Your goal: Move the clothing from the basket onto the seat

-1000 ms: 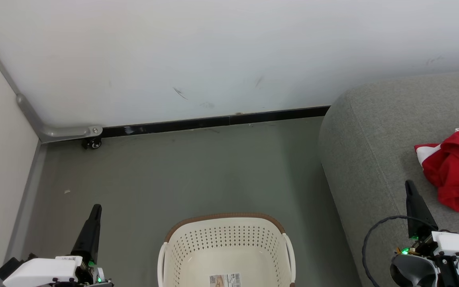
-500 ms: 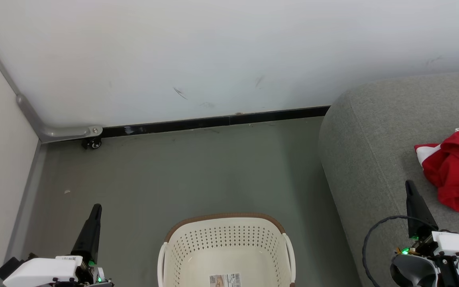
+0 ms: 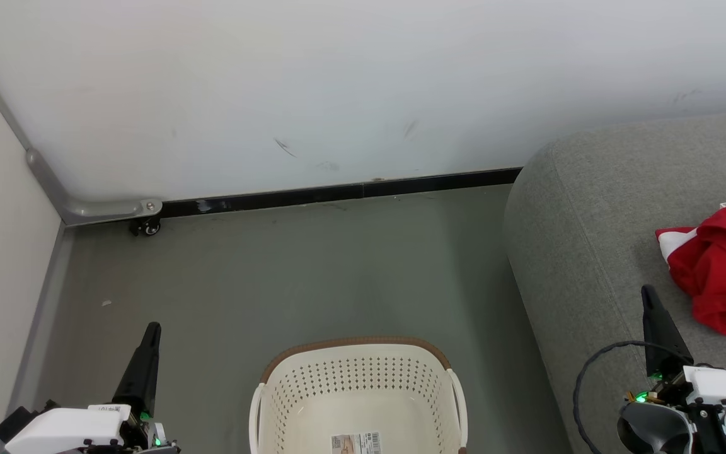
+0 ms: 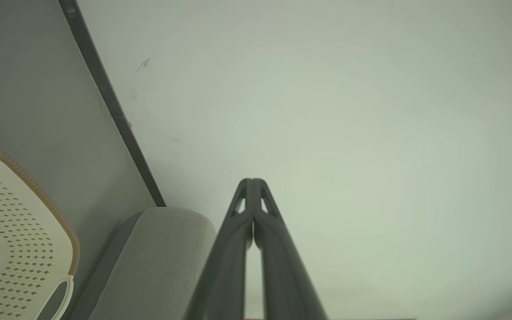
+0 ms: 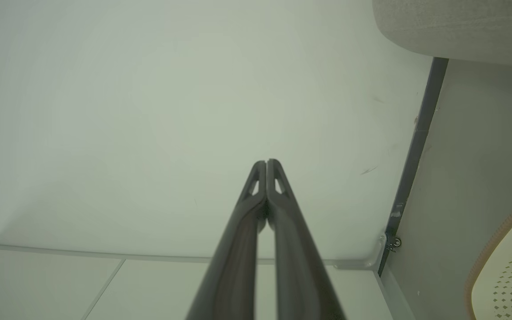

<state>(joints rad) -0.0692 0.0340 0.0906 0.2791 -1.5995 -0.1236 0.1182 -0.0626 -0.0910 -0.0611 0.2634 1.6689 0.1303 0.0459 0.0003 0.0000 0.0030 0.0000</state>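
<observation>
Red-and-white fabric clothing (image 3: 725, 277) lay on the large grey upholstered seat (image 3: 583, 239), near the cream perforated plastic basket (image 3: 357, 378), with left hand (image 3: 152, 328) and right hand (image 3: 648, 291) both closed.

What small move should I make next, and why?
Probably tilt the head down to see the rest of the basket: its visible bottom bears just a sticker, the clothing lies on the seat, and the left gripper and right gripper are shut, empty.

White wrist housings (image 3: 63, 430), tapered black claw fingers (image 3: 141, 369), green lights (image 3: 641, 397), looping black cable (image 3: 579, 389)
</observation>
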